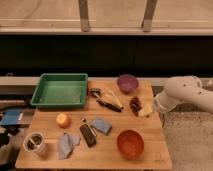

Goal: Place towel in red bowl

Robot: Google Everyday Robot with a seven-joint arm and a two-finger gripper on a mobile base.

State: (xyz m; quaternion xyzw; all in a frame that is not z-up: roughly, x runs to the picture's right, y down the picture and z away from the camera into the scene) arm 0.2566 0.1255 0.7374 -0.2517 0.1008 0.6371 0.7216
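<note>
The wooden table (150,155) carries most of its load on the left and in the middle, with bare wood along the front edge and at the front right corner beside the red bowl (130,144). The crumpled grey-blue towel (66,145) lies near the front left, apart from that bowl, with a dark flat remote-like object (88,135) and a blue folded pad (102,125) between them. A metal can (35,145) stands close to the front left corner, and an orange (62,120) sits just in front of the green tray (60,91). The purple bowl (127,82) stands near the back edge. The white arm (187,92) reaches in from the right, cut off by the frame; its gripper (157,105) is at the table's right edge, next to a yellowish item (145,110), and I cannot tell its state. The utensils (107,100) mid-table are hard to identify. Behind runs a dark wall (100,55) under a pale window ledge; speckled floor (190,140) lies to the right.
</note>
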